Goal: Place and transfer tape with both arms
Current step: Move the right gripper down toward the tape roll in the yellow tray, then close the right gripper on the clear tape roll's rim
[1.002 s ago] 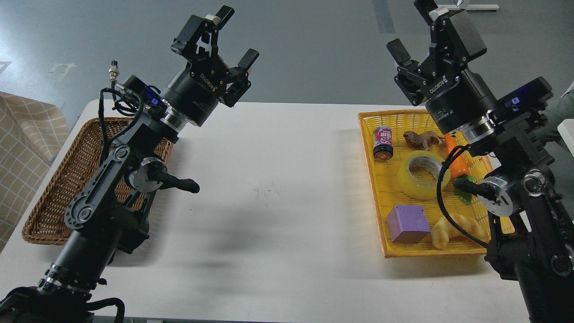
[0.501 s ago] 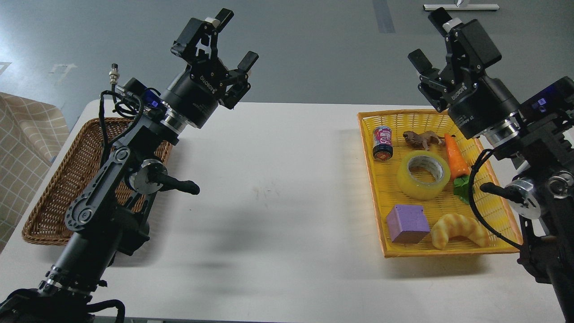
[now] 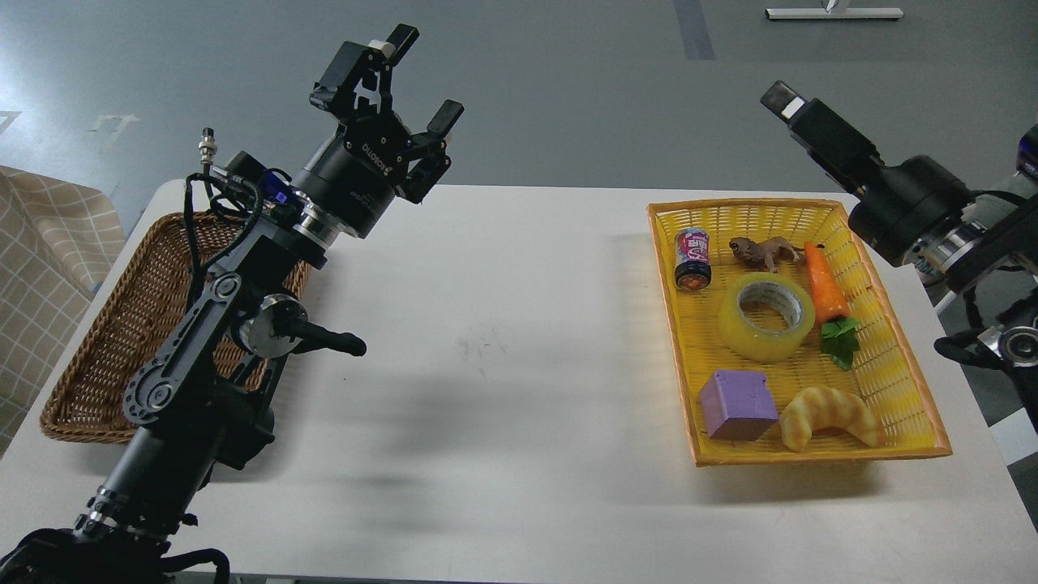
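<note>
The tape (image 3: pixel 765 316), a translucent yellow roll with a pale core, lies flat in the middle of the yellow tray (image 3: pixel 819 456) at the right. My left gripper (image 3: pixel 427 75) is open and empty, held high above the table's far left part, far from the tape. My right gripper (image 3: pixel 785 99) is raised beyond the tray's far right corner, up and to the right of the tape. It is seen side-on, so its fingers cannot be told apart. Nothing shows in it.
The tray also holds a can (image 3: pixel 692 258), a brown toy animal (image 3: pixel 762 251), a carrot (image 3: pixel 825 288), a purple block (image 3: pixel 736 404) and a croissant toy (image 3: pixel 827 414). A brown wicker basket (image 3: pixel 89 357) sits at the left, partly under my left arm.
My right arm has swung to the right and turned, moving off the tray, so the carrot and the tape now show in full. My left arm has barely moved.
</note>
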Action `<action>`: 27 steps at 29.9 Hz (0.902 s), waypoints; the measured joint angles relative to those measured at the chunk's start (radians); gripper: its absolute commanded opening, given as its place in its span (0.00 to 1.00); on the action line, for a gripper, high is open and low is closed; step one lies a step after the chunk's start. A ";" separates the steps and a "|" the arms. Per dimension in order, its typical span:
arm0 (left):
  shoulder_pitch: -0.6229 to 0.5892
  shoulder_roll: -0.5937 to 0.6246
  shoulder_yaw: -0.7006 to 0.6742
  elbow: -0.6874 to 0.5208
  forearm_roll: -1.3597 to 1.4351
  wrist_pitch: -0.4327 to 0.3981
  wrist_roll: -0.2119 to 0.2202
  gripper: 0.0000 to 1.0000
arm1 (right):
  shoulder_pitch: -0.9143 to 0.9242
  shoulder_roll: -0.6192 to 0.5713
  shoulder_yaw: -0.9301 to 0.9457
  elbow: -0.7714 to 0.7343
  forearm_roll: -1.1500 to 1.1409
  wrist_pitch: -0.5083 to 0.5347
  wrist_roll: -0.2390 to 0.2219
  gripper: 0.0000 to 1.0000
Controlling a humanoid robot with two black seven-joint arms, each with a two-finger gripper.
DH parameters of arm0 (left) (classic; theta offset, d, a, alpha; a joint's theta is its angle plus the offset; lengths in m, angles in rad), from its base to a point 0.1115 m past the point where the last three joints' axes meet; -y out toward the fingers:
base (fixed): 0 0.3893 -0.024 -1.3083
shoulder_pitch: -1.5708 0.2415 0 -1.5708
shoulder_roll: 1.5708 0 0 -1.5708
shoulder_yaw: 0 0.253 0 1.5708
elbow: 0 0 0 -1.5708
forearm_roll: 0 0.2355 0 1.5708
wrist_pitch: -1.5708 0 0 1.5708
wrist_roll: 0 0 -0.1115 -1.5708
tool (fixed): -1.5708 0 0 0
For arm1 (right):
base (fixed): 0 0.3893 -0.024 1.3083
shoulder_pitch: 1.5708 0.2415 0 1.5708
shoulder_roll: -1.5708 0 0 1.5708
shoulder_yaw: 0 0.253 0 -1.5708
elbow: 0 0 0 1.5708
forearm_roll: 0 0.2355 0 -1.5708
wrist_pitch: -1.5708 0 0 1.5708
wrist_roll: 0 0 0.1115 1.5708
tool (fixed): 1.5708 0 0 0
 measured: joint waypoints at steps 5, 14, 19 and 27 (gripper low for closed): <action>0.000 0.002 0.000 0.000 0.000 0.003 0.000 0.99 | 0.008 -0.053 -0.097 0.007 -0.146 0.000 0.000 1.00; 0.022 -0.005 -0.004 0.002 -0.002 0.020 0.000 0.99 | -0.001 -0.050 -0.153 -0.033 -0.370 -0.001 0.000 1.00; 0.023 -0.030 -0.005 0.006 -0.002 0.022 -0.001 0.99 | 0.007 -0.029 -0.192 -0.139 -0.404 -0.002 -0.001 1.00; 0.026 -0.066 -0.004 0.006 0.000 0.028 -0.002 0.99 | -0.018 -0.017 -0.216 -0.183 -0.408 -0.008 -0.015 1.00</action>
